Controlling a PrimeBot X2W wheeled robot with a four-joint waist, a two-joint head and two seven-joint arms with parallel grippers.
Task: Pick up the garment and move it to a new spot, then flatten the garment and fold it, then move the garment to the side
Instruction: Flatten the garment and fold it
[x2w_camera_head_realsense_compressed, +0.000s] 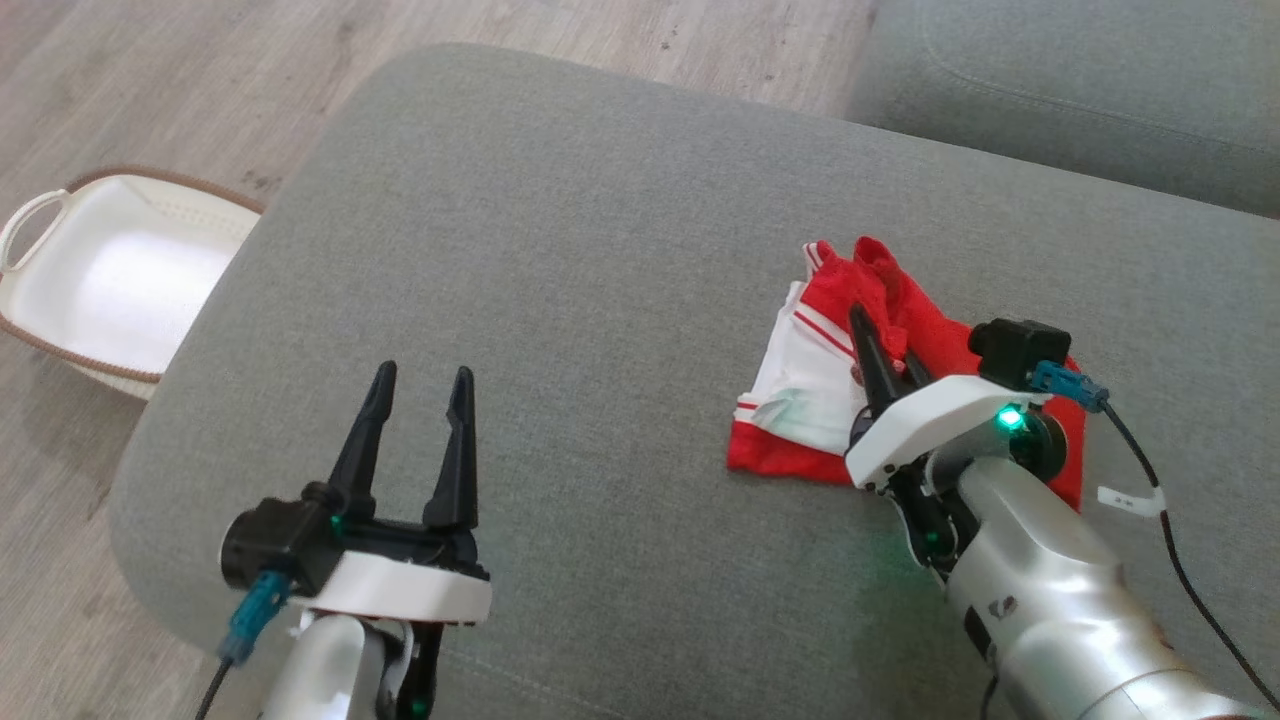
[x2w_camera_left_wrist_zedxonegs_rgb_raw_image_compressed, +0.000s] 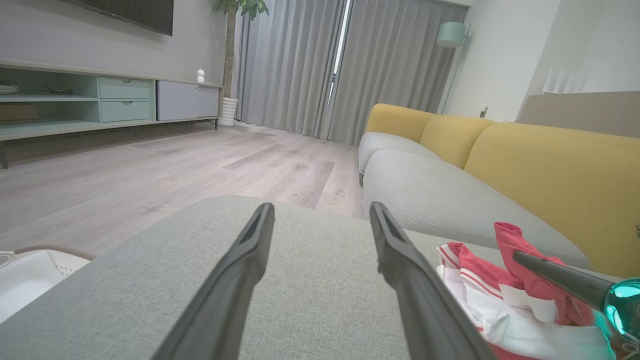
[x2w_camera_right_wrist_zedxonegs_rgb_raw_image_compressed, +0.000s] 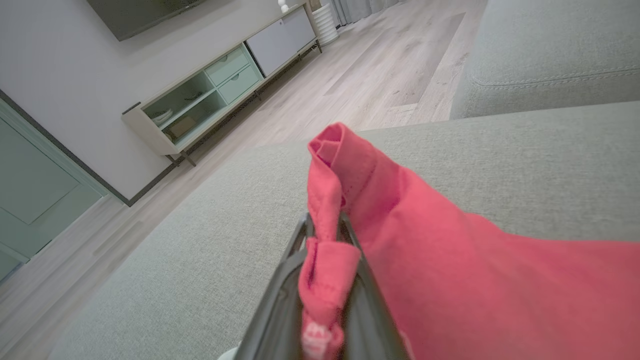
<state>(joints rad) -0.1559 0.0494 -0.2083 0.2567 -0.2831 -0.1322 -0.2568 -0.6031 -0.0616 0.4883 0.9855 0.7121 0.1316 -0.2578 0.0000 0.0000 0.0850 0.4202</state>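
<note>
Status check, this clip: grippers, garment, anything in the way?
Right gripper shut on red-and-white garment, fold pinched. Left gripper open over grey cushion. Garment bunched, not yet flat. Nothing blocking; white basket on floor at left.

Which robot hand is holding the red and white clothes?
The right gripper: its fingers are shut on a red fold of the garment. The left gripper is open over bare sofa cushion, holding nothing.

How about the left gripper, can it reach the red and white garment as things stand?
Probably yes. The left gripper hangs open above the grey sofa cushion, with bare fabric between it and the white edge of the garment. The right gripper is shut on a red fold farther right.
</note>
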